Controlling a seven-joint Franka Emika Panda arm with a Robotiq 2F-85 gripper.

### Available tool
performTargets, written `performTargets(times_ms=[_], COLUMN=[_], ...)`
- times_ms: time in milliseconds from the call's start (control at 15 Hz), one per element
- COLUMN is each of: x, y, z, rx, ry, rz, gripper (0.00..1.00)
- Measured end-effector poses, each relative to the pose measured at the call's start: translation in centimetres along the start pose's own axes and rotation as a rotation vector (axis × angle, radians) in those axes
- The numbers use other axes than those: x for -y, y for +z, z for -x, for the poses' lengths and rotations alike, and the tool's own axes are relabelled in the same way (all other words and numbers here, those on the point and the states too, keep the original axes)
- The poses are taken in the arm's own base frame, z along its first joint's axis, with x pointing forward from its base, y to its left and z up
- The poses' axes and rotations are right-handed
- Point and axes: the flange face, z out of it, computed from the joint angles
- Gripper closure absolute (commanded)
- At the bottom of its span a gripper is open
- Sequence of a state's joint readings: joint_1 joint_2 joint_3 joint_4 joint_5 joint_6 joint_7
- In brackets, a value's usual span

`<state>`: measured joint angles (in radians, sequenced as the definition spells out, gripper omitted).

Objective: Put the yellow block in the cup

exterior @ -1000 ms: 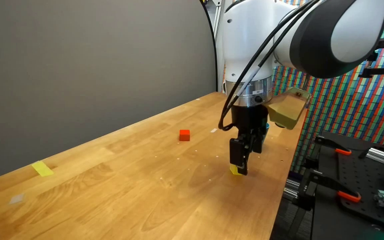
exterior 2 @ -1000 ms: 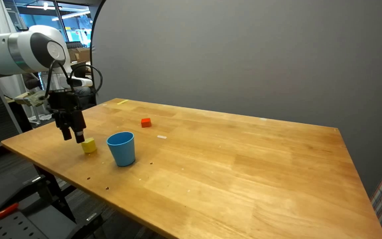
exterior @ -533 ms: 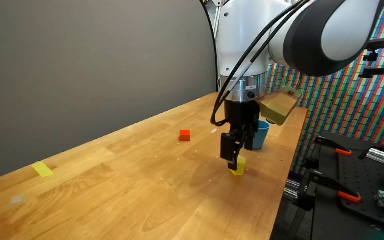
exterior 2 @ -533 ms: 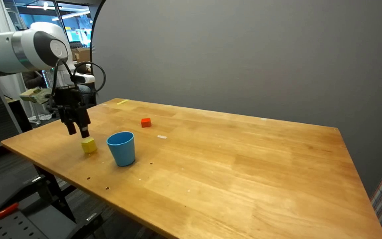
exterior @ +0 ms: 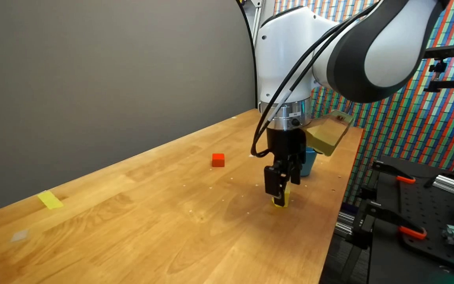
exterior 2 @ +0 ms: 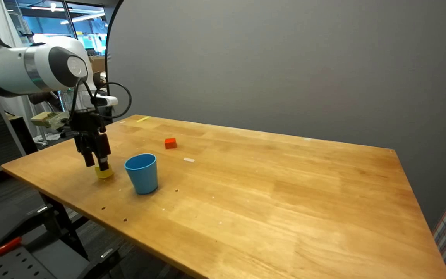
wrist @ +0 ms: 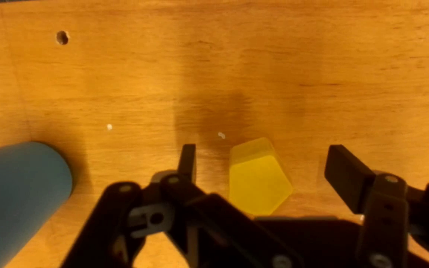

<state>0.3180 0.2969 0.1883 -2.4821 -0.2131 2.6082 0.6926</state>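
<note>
The yellow block [wrist: 259,184] stands on the wooden table, five-sided seen from above. In the wrist view it lies between the open fingers, with a gap on each side. It also shows partly hidden behind a finger in both exterior views [exterior: 287,197] [exterior 2: 104,173]. My gripper [wrist: 264,163] is open and points down over the block, its fingertips low beside it [exterior 2: 96,164]. The light-blue cup [exterior 2: 143,176] stands upright close to the block. The cup is at the left edge of the wrist view [wrist: 21,193] and partly hidden behind the gripper in an exterior view [exterior: 309,163].
A small red block [exterior: 218,160] lies further back on the table [exterior 2: 323,193]. A flat yellow piece [exterior: 50,199] lies near the table's far edge. A grey screen [exterior 2: 269,69] stands behind the table. A black side table with orange-handled clamps [exterior: 413,232] is beside the table edge.
My open gripper has shifted sideways toward the cup's side, rising slightly, then come down so its fingers are beside the yellow block. The block, cup and red block have not moved.
</note>
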Motion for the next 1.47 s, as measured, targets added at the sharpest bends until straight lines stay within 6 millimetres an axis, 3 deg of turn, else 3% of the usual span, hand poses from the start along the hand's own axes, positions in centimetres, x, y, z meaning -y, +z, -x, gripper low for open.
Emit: performTargets(times_ms=[333,733,867,1200,1333,1467], x=[-0.2,-1.0,-1.8,-6.3,-8.7,-11.1], y=[1.1,0.1,-2.0,-10.6,-12.4,-12.6], z=[-0.5,-2.2,-3.3,-4.7,-4.1,-3.2], rx=[0.010,-0.019,-0.062,-0.196,-0.201,-0.169], ry=[-0.007,0.016,0.047,0.218,0.300,0.380], rz=[0.006,-0.002,-0.015,-0.056,-0.054,-0.051], gripper=[0.82,0.83,0.83,0.83,0.83,0.83])
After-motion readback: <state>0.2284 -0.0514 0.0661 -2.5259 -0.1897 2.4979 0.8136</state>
